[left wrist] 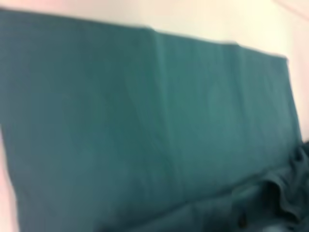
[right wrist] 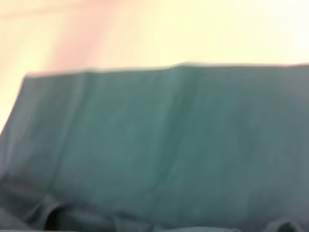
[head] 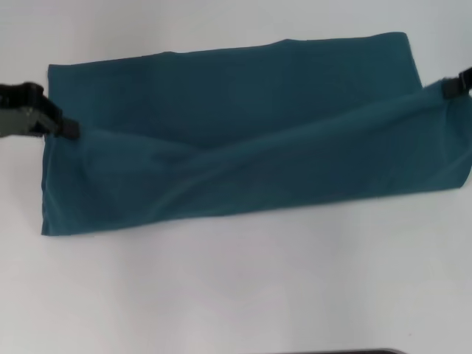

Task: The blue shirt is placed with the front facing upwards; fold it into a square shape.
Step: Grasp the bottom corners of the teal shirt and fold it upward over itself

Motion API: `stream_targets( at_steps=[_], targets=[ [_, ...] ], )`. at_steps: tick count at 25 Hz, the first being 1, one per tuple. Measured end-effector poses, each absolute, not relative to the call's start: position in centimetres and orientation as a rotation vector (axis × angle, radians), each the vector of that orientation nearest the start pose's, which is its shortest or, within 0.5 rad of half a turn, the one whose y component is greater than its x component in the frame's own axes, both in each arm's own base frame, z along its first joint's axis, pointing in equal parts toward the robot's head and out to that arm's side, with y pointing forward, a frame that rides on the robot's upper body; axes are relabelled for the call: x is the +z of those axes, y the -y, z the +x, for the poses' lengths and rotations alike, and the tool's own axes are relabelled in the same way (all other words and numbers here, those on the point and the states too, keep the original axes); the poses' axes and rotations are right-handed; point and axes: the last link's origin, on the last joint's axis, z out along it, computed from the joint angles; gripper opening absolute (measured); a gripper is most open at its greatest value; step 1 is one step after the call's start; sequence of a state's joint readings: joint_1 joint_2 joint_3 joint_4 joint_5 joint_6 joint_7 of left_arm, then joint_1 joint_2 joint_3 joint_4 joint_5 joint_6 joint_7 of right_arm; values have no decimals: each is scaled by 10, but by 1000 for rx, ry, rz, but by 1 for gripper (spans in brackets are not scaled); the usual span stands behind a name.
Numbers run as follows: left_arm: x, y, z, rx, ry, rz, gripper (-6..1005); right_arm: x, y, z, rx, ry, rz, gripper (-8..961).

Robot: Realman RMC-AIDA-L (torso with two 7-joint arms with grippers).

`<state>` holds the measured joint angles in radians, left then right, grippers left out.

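The blue shirt (head: pixel 236 125) lies across the white table as a long band, plain side up, with no letters showing. A raised ridge of cloth runs taut from its left end to its right end. My left gripper (head: pixel 68 129) is at the shirt's left edge, shut on the cloth. At the right edge my right gripper (head: pixel 450 88) is shut on the cloth too, holding that corner lifted. The left wrist view is filled by the blue shirt (left wrist: pixel 145 125), bunched in folds at one corner. The right wrist view likewise shows the shirt (right wrist: pixel 164 145) flat, with small folds close by.
White table (head: pixel 236 287) surrounds the shirt, with a wide bare strip in front of it. A dark edge (head: pixel 339 352) shows at the bottom of the head view.
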<state>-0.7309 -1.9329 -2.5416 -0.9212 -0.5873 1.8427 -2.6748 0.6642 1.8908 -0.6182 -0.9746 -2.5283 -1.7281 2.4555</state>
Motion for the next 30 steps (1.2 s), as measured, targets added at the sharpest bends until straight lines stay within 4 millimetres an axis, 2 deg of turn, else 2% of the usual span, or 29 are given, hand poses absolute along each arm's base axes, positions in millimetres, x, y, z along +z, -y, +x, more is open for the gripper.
stream_targets(
  at_steps=[11,20,23,26,30],
  targets=[
    [82,-392,-241,-142,1905,-2121,45,133,-392,277,150,-1565,-2119,103],
    [83,-410,-233,-187,1853,-2070,47,137,-415,266,261,-1468,-2053,107],
    [75,-416,-233,-190,1833,-2054,47,127,-423,270,270,-1442,-2021,109],
    [63,-419,-233,-192,1809,-2045,48,110,-423,278,242,-1438,-2007,110],
    [54,-422,-235,-226,1783,-2009,49,100,-421,292,244,-1444,-1955,112]
  ],
)
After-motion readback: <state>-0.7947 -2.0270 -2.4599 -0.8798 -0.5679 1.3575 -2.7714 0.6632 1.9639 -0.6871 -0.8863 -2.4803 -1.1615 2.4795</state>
